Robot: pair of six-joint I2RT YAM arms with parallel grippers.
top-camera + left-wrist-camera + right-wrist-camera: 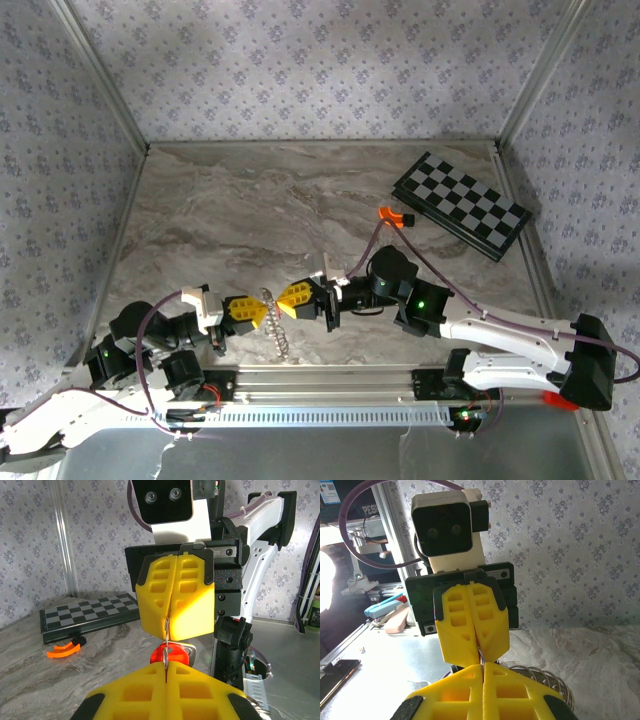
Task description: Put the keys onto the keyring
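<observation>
Our left gripper [259, 311] and right gripper [286, 302] meet tip to tip, both clenched on the keyring [279, 337], which runs near-to-far between them; the key [161, 655] sits at the pinch.

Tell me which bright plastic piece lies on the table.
The orange curved piece, beside the chessboard; the red-headed key hangs between the left claw and right claw.

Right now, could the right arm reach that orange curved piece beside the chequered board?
Probably, but not freely: the orange piece lies uncovered, not far from that arm, yet the right gripper is shut, apparently on the keyring, so it must let go first.
</observation>
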